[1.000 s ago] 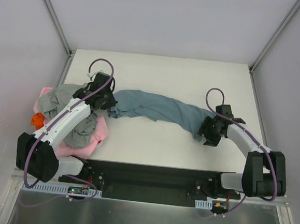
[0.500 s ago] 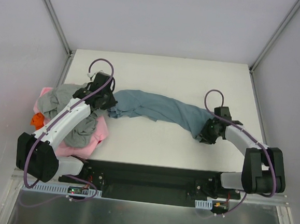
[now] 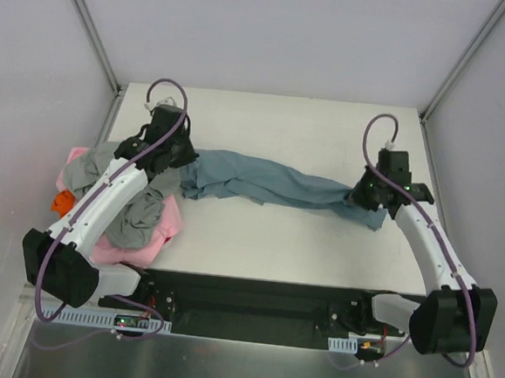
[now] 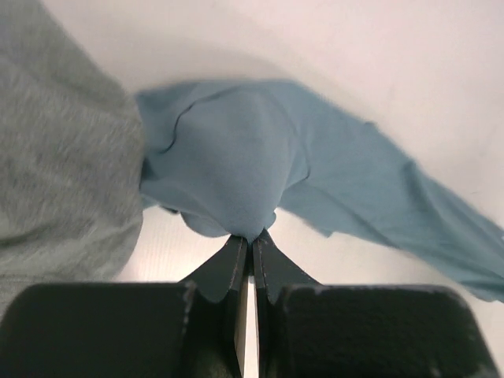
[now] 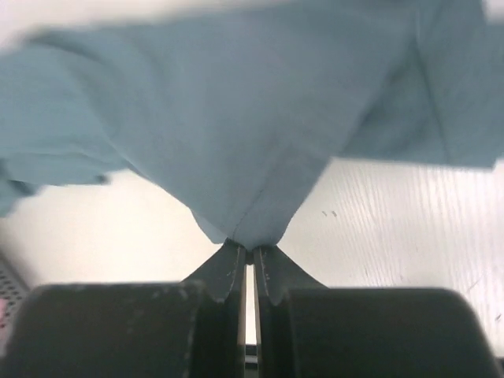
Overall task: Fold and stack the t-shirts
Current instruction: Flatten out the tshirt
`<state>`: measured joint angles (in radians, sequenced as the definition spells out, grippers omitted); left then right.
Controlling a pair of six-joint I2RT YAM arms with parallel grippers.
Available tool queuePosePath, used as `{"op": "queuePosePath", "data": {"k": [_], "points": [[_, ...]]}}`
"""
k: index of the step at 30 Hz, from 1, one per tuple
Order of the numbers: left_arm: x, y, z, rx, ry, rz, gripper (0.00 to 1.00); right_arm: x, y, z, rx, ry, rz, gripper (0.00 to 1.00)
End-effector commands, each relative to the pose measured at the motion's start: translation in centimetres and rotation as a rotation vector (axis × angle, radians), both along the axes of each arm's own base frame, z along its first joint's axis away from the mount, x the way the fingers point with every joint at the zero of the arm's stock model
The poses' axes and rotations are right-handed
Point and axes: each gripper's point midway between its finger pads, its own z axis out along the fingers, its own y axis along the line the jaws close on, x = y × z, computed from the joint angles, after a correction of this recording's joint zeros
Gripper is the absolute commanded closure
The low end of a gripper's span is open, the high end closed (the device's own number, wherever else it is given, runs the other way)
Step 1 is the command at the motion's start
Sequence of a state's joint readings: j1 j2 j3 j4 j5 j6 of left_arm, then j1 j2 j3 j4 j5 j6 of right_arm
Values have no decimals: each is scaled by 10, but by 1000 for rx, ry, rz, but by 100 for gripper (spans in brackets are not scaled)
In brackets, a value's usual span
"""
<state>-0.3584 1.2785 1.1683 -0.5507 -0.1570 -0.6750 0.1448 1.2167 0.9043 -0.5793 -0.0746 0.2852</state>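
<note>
One shirt (image 3: 270, 183) lay strung left to right across the middle of the table (image 3: 284, 126). Its left end touched a pile (image 3: 136, 224) of shirts spilling over the table's left edge, near the front corner. The left tool (image 3: 183, 161) stood at the shirt's left end, the right tool (image 3: 367, 196) at its right end.

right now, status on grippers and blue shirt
Shut on blue shirt: left gripper, right gripper, one each end. Shirt bunched, strung between. Close by: grey shirt, beside left end.

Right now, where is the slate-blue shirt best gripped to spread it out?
Grip the slate-blue shirt at its two ends, from opposite sides. It lies as a twisted rope across the table, so outward pulls should open it. Left gripper and right gripper are each shut on an end.
</note>
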Motion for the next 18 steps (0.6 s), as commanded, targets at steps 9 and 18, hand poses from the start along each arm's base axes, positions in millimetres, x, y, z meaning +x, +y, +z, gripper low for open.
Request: {"op": "queuePosePath", "data": {"k": [9, 18], "points": [[49, 7, 206, -5, -488, 11, 100, 57, -15, 245, -128, -550, 53, 99], [84, 21, 391, -35, -919, 52, 100, 102, -32, 432, -289, -1025, 48, 99]]}}
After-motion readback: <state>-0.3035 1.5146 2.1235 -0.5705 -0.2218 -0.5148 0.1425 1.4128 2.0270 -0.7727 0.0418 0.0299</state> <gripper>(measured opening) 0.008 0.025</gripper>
